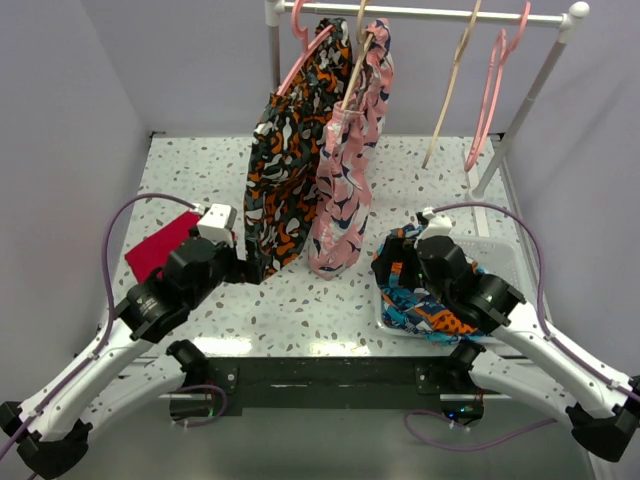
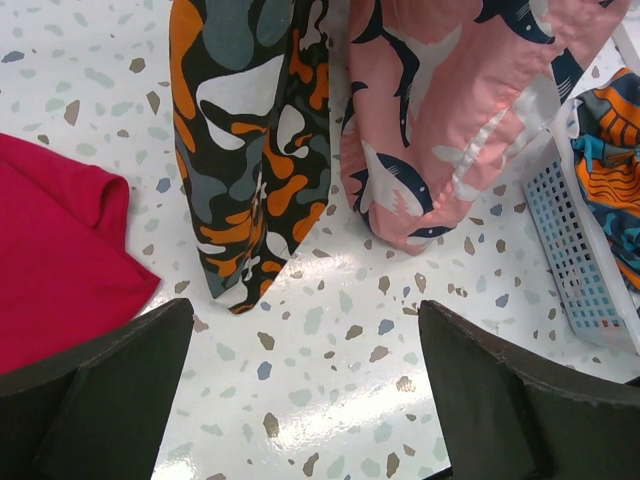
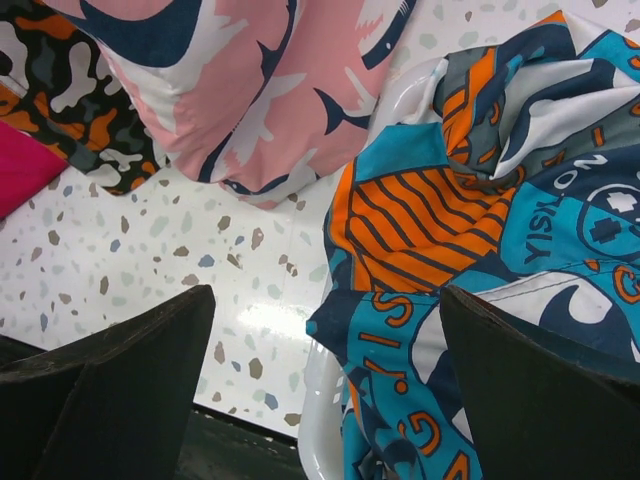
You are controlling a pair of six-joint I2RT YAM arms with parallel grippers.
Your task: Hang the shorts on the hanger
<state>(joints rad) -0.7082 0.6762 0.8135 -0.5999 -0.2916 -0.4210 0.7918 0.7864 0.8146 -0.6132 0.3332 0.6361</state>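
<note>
The shorts (image 1: 430,310), printed in deep blue, turquoise, orange and white, lie bunched in a white basket (image 1: 503,250) at the front right. They fill the right of the right wrist view (image 3: 480,200) and show at the left wrist view's right edge (image 2: 610,140). My right gripper (image 1: 400,265) is open and empty, over the basket's left rim (image 3: 312,420), with a fold of the shorts below the gap (image 3: 325,390). The empty cream hanger (image 1: 448,95) hangs on the rail at the back. My left gripper (image 1: 245,262) is open and empty over bare table (image 2: 305,400).
A clothes rail (image 1: 430,12) stands at the back. Black-orange-white shorts (image 1: 285,170) hang from a pink hanger and pink shark-print shorts (image 1: 345,170) from a beige one, both clear of the table. Another pink hanger (image 1: 490,100) hangs empty. A red cloth (image 1: 160,245) lies at the left.
</note>
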